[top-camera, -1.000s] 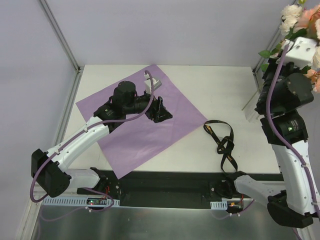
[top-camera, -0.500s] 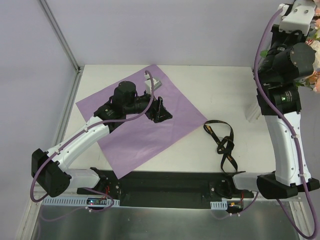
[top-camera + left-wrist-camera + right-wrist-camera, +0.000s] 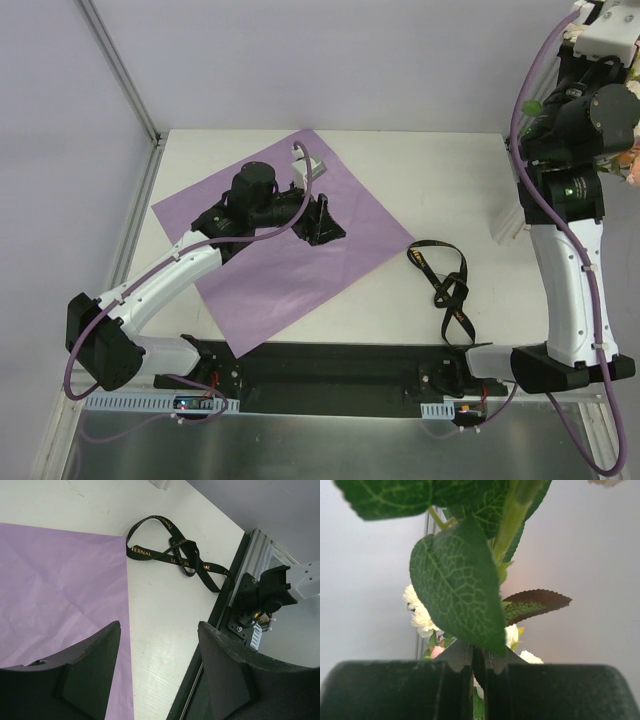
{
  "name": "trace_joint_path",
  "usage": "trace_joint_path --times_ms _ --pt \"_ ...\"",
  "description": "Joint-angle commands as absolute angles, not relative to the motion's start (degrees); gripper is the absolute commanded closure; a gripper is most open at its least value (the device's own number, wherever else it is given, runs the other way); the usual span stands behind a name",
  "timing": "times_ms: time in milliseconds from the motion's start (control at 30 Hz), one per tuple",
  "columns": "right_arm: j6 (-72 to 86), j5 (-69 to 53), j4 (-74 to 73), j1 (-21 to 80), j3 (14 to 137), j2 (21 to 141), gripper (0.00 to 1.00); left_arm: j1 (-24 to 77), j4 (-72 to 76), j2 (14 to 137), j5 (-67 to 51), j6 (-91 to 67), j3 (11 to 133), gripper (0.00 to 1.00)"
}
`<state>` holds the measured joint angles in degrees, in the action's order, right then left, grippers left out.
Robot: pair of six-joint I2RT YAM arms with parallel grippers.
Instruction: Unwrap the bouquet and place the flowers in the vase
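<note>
My right gripper (image 3: 477,655) is shut on a green stem of the flowers (image 3: 460,580), with big leaves and white blooms (image 3: 420,612) crowding the right wrist view. From above, the right arm (image 3: 570,190) reaches high into the top right corner. Only a leaf (image 3: 533,105) and a peach bloom (image 3: 630,165) show beside it. A sliver of the white vase (image 3: 508,225) peeks out behind that arm. My left gripper (image 3: 322,218) (image 3: 159,627) hangs open and empty over the purple paper (image 3: 290,260). The bouquet is unwrapped.
The black ribbon (image 3: 445,280) (image 3: 175,555) lies loose on the white table (image 3: 430,170), right of the purple paper (image 3: 50,580). A metal frame post (image 3: 120,70) runs along the left. The arm bases and black rail (image 3: 340,370) line the near edge.
The right arm has moved up and toward the top right corner, so it hides most blooms in the top view. The left arm has barely shifted.
</note>
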<state>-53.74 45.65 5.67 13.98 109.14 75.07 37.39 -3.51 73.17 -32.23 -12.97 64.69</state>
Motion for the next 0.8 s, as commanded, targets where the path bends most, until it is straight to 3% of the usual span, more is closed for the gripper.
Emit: trace_joint_path --times_ms 0,767 --pt "-50.37 45.79 8.53 11.78 106.18 73.48 0.99 36.83 -3.43 73.39 -31.38 -11.69 67.15 0.38" --pt "-35.07 43.34 8.17 2.47 83.77 67.68 0.99 36.83 -3.78 73.13 -30.76 -11.34 67.24 0.38"
